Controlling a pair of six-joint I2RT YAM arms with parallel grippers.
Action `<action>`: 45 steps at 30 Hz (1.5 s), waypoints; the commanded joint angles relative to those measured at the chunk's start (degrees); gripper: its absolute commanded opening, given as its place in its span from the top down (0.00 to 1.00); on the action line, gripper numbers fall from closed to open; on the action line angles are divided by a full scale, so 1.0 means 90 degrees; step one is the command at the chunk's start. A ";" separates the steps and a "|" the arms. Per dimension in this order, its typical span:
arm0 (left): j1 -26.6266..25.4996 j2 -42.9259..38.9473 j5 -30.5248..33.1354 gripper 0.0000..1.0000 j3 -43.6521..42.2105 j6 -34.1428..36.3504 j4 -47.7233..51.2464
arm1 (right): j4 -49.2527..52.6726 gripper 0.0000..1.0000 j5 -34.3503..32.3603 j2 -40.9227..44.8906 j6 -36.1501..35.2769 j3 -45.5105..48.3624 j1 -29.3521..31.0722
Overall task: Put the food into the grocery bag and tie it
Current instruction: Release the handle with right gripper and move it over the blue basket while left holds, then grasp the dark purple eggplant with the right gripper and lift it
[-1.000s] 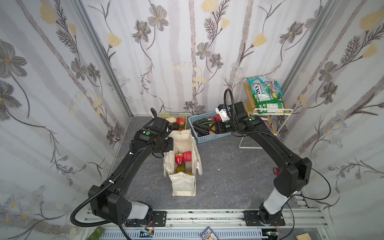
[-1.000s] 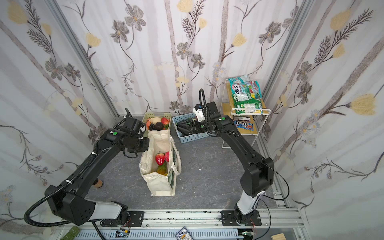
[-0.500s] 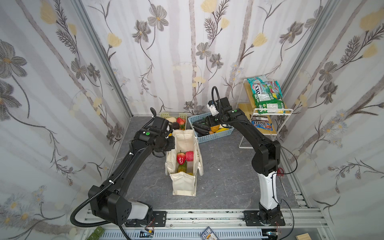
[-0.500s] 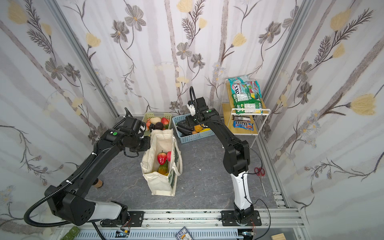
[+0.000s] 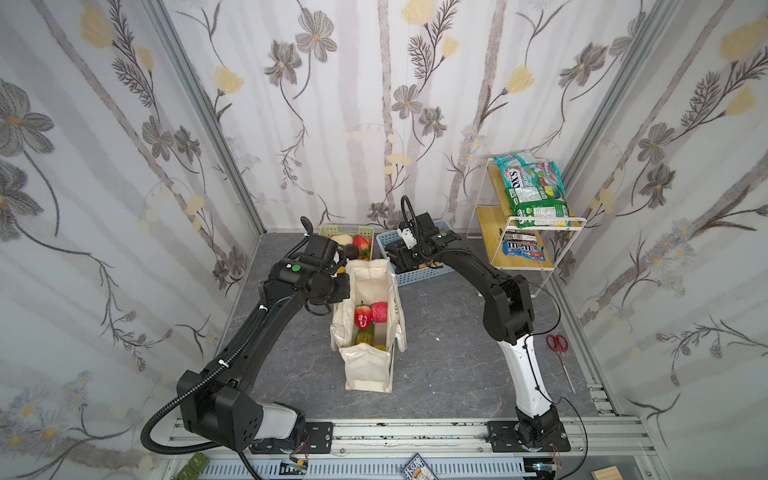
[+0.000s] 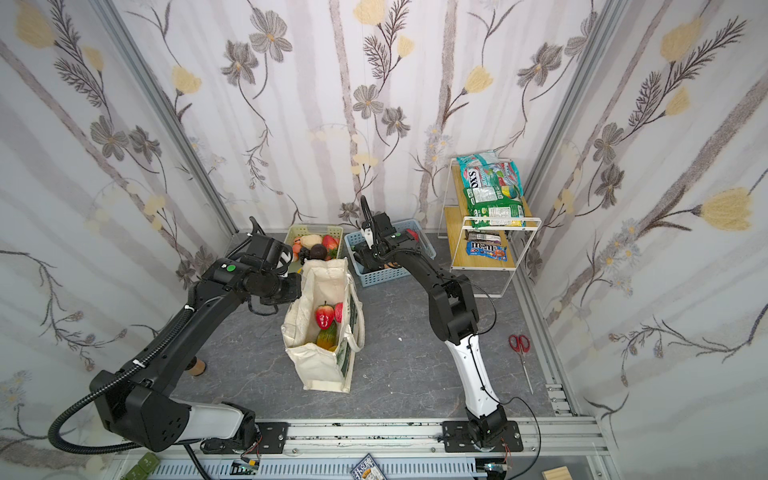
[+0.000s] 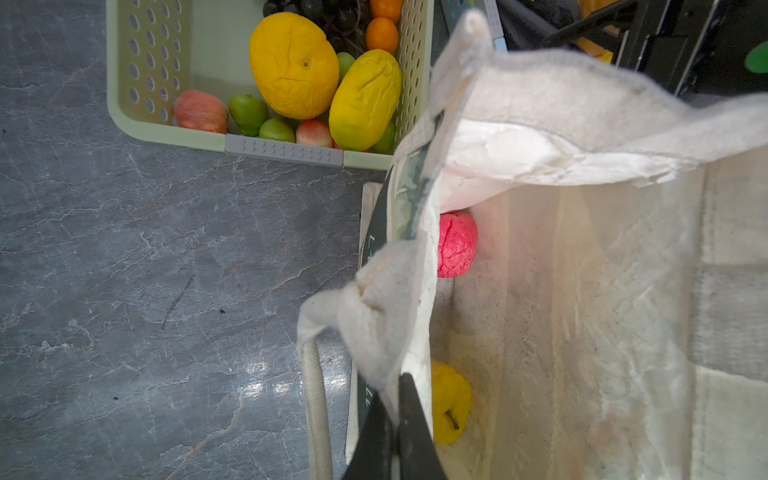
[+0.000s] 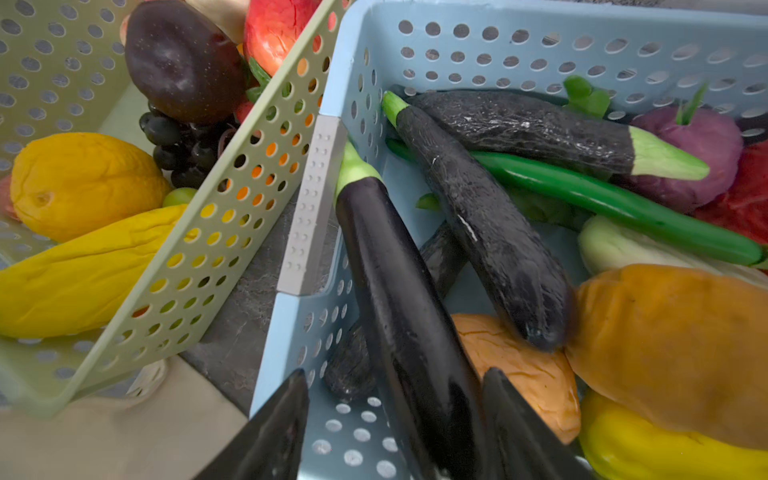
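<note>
**Entry: grocery bag (image 5: 368, 365), standing open-mouthed on the grey floor, with 2 arms working at it and beyond it.**

Your left gripper (image 7: 401, 386) is closed tight on the bag's rim, with cream cloth pinched between its fingers. Inside the bag lie a glossy red fruit (image 5: 363, 316), a pink-red fruit (image 5: 379, 311) and a yellow fruit (image 7: 451, 399). Your right gripper (image 8: 397, 372) is past the bag's far end, down inside the blue basket (image 5: 419, 276). Its fingers are well parted astride a glossy eggplant (image 8: 386, 257), one finger stands clear of the skin, and nothing is gripped. The green basket (image 5: 347, 230), part full of fruit, sits just beside the bag's far end. In both top views the snack packets (image 5: 536, 195) lie on a white rack (image 5: 577, 218), well apart from the bag on its right.
</note>
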State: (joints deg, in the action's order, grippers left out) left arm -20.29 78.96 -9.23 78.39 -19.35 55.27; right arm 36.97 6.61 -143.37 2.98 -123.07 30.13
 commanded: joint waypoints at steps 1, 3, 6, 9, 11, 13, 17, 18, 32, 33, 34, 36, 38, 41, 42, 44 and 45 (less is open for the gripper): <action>-0.0006 -0.0043 -0.0097 1.00 -0.0011 -0.0041 -0.0013 | -0.0396 0.33 -0.0257 -0.0140 -0.0096 -0.0132 0.0055; -0.0006 -0.0050 -0.0102 1.00 -0.0009 -0.0037 -0.0017 | -0.0396 0.33 -0.0333 -0.0224 -0.0126 -0.0143 0.0065; -0.0001 -0.0043 -0.0133 1.00 -0.0008 -0.0066 -0.0042 | -0.0388 0.34 -0.0466 -0.0332 -0.0112 -0.0145 0.0080; -0.0003 -0.0034 -0.0146 1.00 -0.0004 -0.0076 -0.0057 | -0.0358 0.34 -0.0672 -0.0421 -0.0134 -0.0159 0.0087; -0.0002 -0.0044 -0.0136 1.00 0.0002 -0.0076 -0.0057 | -0.0285 0.35 -0.0907 -0.0446 -0.0192 -0.0154 0.0108; 0.0001 -0.0048 -0.0136 1.00 0.0001 -0.0066 -0.0066 | -0.0213 0.36 -0.1181 -0.0476 -0.0306 -0.0156 0.0142; -0.0002 -0.0067 -0.0118 1.00 -0.0037 -0.0057 -0.0061 | -0.0059 0.48 -0.1424 -0.0472 -0.0436 -0.0154 0.0216; -0.0002 -0.0079 -0.0102 1.00 -0.0041 -0.0062 -0.0066 | -0.0009 0.51 -0.1456 -0.0435 -0.0413 -0.0154 0.0225; -0.0011 -0.0165 -0.0222 1.00 -0.0047 -0.0161 -0.0076 | -0.0046 0.67 -0.1104 0.0483 -0.0429 0.0179 0.0222; -0.0011 -0.0160 -0.0224 1.00 -0.0045 -0.0172 -0.0086 | -0.0049 0.67 -0.1068 0.0544 -0.0418 0.0213 0.0218; -0.0011 -0.0165 -0.0224 1.00 -0.0045 -0.0183 -0.0083 | -0.0050 0.66 -0.1006 0.0611 -0.0408 0.0254 0.0201; -0.0011 -0.0170 -0.0217 1.00 -0.0057 -0.0193 -0.0094 | -0.0037 0.66 -0.0855 0.0660 -0.0366 0.0309 0.0159; -0.0011 -0.0178 -0.0214 1.00 -0.0056 -0.0188 -0.0096 | 0.0018 0.67 -0.0769 0.0693 -0.0342 0.0392 0.0120; -0.0011 -0.0170 -0.0214 1.00 -0.0062 -0.0174 -0.0085 | 0.0132 0.67 -0.0964 0.0696 -0.0254 0.0530 0.0056; -0.0011 -0.0171 -0.0214 1.00 -0.0070 -0.0165 -0.0091 | 0.0172 0.67 -0.1093 0.0696 -0.0248 0.0563 0.0048; -0.0011 -0.0179 -0.0222 1.00 -0.0098 -0.0171 -0.0105 | 0.0207 0.67 -0.1334 0.0709 -0.0258 0.0671 0.0048; -0.0011 -0.0179 -0.0224 1.00 -0.0121 -0.0174 -0.0121 | 0.0229 0.67 -0.1390 0.0693 -0.0280 0.0693 0.0046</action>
State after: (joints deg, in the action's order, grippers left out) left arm -20.36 77.69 -10.55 77.73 -20.80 54.54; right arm 39.22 -2.92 -137.69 0.40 -117.49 30.59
